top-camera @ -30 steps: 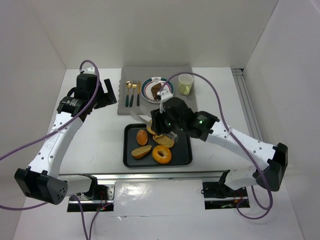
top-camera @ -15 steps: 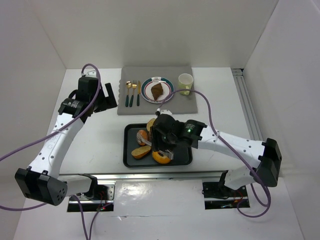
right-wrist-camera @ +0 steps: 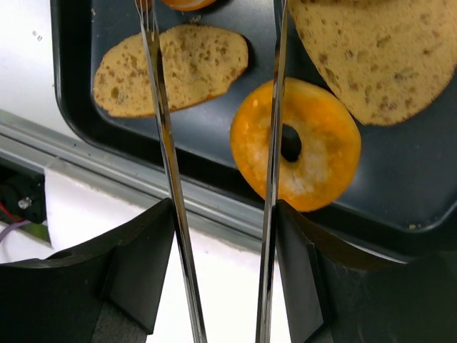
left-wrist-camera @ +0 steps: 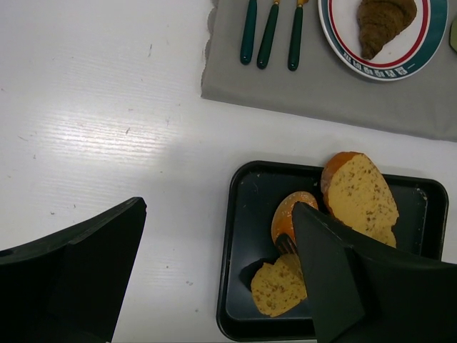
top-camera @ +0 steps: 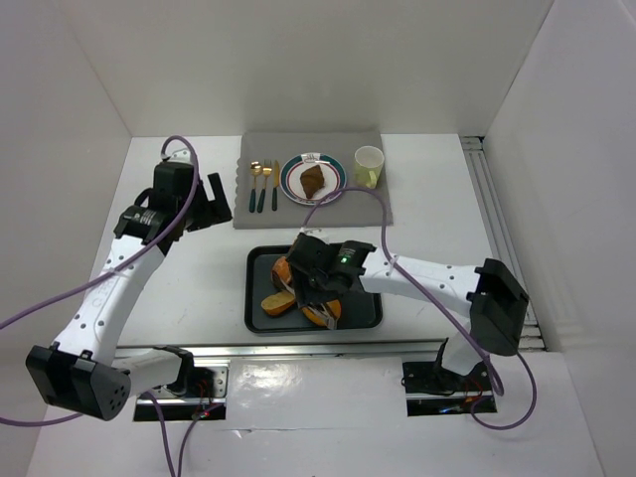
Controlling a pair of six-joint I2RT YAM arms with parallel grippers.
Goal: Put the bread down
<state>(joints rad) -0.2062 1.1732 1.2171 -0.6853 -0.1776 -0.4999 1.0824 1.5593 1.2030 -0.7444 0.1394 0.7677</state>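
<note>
A black tray [top-camera: 366, 314] holds several breads: a ring-shaped one [right-wrist-camera: 296, 143], a flat slice [right-wrist-camera: 171, 68], a large seeded slice [right-wrist-camera: 378, 57] and an orange roll [left-wrist-camera: 289, 214]. My right gripper [top-camera: 303, 286] is over the tray, shut on metal tongs [right-wrist-camera: 273, 143]. The tong arms stand apart and their tips reach the orange roll [right-wrist-camera: 187, 3] at the frame's top edge. I cannot tell whether they touch it. My left gripper [top-camera: 214, 204] is open and empty above the white table, left of the tray [left-wrist-camera: 235, 214].
A grey placemat [top-camera: 308, 214] lies behind the tray. On it are a plate [top-camera: 290, 171] with a brown croissant [top-camera: 312, 179], cutlery [top-camera: 262, 185] and a yellow cup [top-camera: 369, 166]. Walls enclose the table on three sides. A metal rail [top-camera: 298, 350] runs along the near edge.
My right arm has swung from the tray's far edge, near the plate, toward the front left over the tray, bringing the tongs down among the breads. My left arm has barely moved.
</note>
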